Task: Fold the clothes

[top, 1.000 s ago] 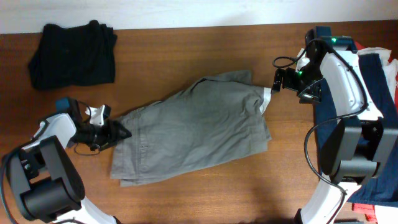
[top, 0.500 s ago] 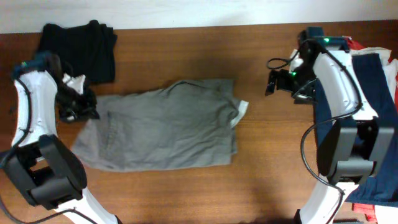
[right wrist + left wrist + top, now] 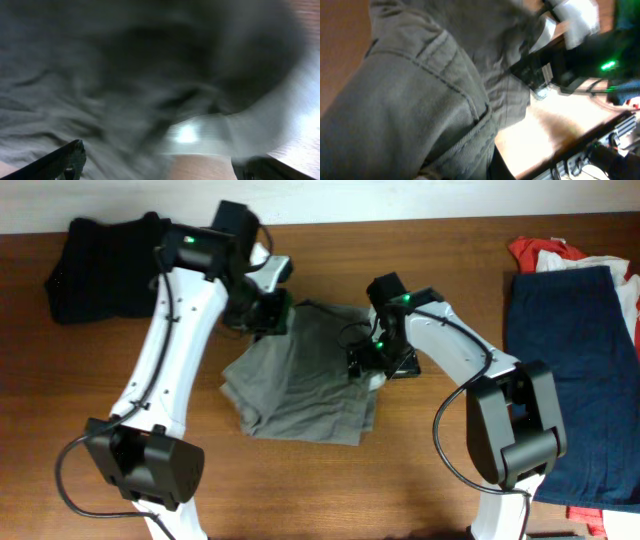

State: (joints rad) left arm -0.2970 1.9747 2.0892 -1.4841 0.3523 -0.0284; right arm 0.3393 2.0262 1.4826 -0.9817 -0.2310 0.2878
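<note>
Grey shorts (image 3: 300,385) bunched, half-folded on desk (image 3: 420,470) | left hand (image 3: 268,310) at far edge, gripping it, lifted | right hand (image 3: 372,362) fingers spread over right side | lay fold flat, align hems

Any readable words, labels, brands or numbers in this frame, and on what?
None readable.
The grey shorts, black garment, navy shorts, left arm and right arm show no print; the arms carry only green lights.
Both wrist views are too blurred for any text.
</note>
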